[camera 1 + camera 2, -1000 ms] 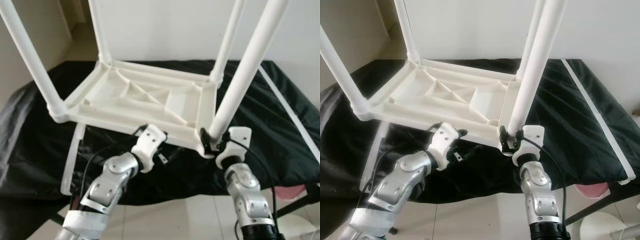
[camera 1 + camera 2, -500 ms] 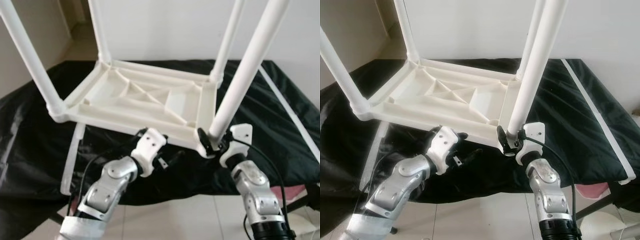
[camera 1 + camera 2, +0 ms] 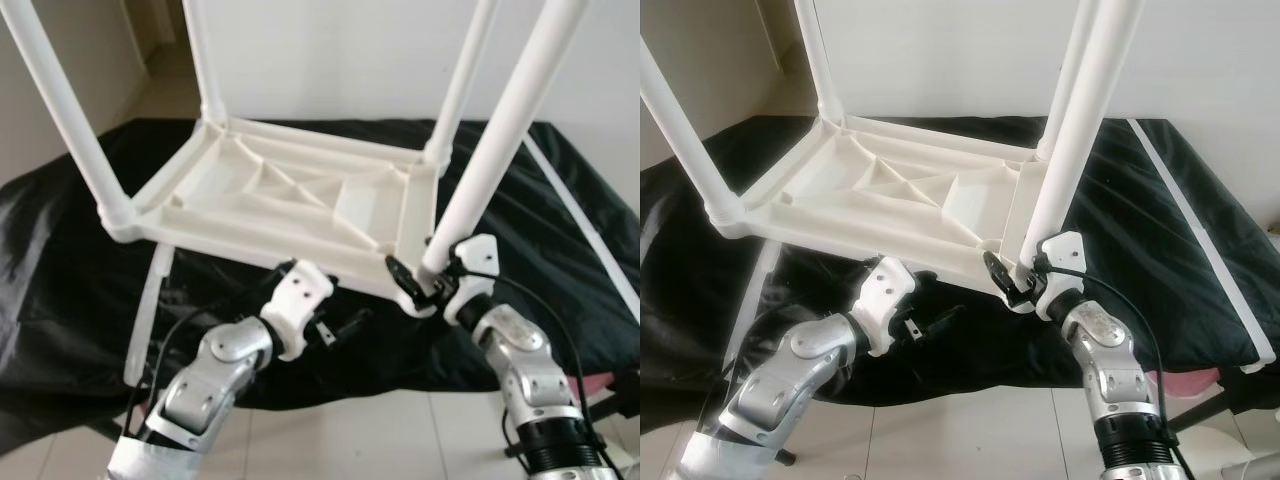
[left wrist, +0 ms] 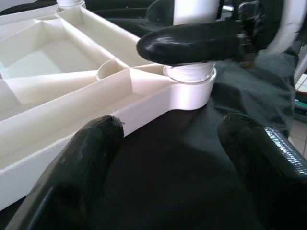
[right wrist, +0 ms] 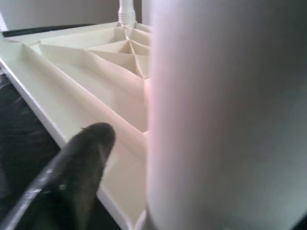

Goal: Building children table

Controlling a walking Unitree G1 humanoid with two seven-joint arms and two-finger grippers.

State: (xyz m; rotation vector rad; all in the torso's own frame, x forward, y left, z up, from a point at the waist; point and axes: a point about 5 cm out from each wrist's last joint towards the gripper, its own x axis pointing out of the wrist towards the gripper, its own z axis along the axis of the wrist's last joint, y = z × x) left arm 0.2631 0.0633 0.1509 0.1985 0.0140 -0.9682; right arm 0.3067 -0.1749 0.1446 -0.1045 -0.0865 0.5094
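- white tabletop (image 3: pixel 290 205) lies upside down on a black cloth (image 3: pixel 60 270), ribbed underside facing up, four white legs standing up from its corners.
- near-right leg (image 3: pixel 490 150) rises from the corner socket at the cloth's front edge; the right gripper (image 3: pixel 428 280) is open around its base, one black finger on each side.
- right wrist view: the leg (image 5: pixel 225 115) stands large and blurred just ahead of the camera, one finger (image 5: pixel 76 163) beside it, the ribbed underside (image 5: pixel 96 72) beyond. the second finger cannot be made out here.
- left gripper (image 3: pixel 335 325) hovers just under the tabletop's front edge, over the cloth, fingers spread wide and holding nothing.
- left wrist view: both spread fingers (image 4: pixel 81 158) frame the corner socket (image 4: pixel 189 88); a right finger (image 4: pixel 192 43) crosses the leg just above the threaded collar, a detail the head views leave too small to read.
- a loose white strip (image 3: pixel 150 310) lies on the cloth's left side, another strip (image 3: pixel 1200 230) along the right edge.
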